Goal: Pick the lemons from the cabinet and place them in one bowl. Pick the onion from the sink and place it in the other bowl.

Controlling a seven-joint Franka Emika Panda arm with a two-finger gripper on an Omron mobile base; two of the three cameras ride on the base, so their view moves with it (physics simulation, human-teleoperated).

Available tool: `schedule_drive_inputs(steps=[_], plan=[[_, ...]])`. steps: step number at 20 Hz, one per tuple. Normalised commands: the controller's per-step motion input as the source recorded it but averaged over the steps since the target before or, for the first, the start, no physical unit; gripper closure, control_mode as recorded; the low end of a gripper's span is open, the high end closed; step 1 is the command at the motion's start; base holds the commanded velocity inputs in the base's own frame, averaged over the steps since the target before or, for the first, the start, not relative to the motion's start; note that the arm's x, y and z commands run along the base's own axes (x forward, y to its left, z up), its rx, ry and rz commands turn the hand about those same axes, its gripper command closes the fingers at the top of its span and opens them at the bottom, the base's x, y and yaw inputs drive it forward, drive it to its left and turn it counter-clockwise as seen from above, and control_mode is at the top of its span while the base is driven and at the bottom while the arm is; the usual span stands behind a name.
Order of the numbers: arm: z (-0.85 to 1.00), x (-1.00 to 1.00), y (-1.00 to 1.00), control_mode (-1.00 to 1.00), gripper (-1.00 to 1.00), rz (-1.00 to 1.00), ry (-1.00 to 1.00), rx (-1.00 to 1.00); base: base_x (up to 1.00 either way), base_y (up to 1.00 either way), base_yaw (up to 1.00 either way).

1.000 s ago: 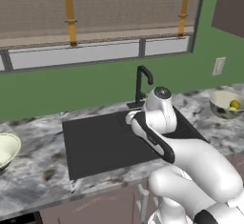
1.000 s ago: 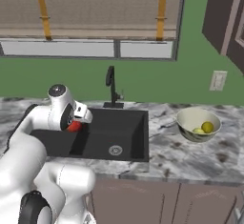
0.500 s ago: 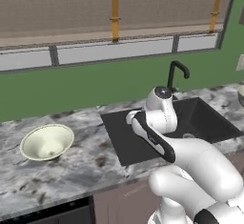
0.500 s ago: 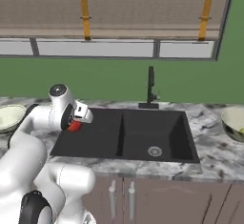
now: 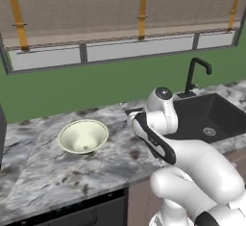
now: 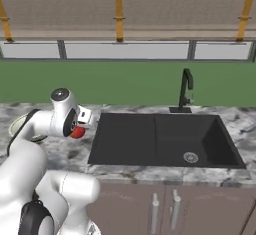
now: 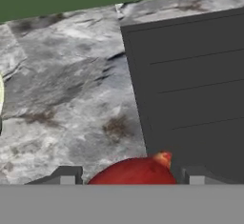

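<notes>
The black sink [image 6: 160,139] at the right of the marble table [image 5: 110,157] lies empty, so the onion's pick-up looks done. The pale bowl [image 5: 83,136] on the left holds nothing yet. The onion [image 7: 133,173] sits clamped between the fingers [image 7: 64,176], above the table between sink and bowl; dropping it in remains.

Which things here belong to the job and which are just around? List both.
Job:
onion, held in the gripper
empty cream bowl on the counter
black sink

Just around:
faucet
marble counter
window blind
base cabinet doors
</notes>
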Motion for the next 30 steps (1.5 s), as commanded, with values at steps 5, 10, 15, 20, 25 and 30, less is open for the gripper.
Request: schedule_drive_inputs(steps=[5, 10, 15, 20, 25, 30], plan=[[0.00, 0.00, 0.00, 1.00, 1.00, 0.00, 0.00, 0.00, 0.05, 1.00, -0.03], [0.00, 0.00, 0.03, -1.00, 1.00, 0.00, 0.00, 0.00, 0.03, 0.42, -0.01], [0.00, 0.27, 0.11, -1.00, 1.00, 0.00, 0.00, 0.00, 0.00, 0.00, 0.00], [-0.01, 0.59, 0.43, -1.00, 1.00, 0.00, 0.00, 0.00, 0.00, 0.00, 0.00], [-0.14, 0.75, 0.36, -1.00, 1.00, 0.00, 0.02, -0.01, 0.00, 0.00, 0.00], [-0.35, 0.24, 0.13, -1.00, 1.00, -0.04, 0.08, -0.01, 0.00, 0.00, 0.00]])
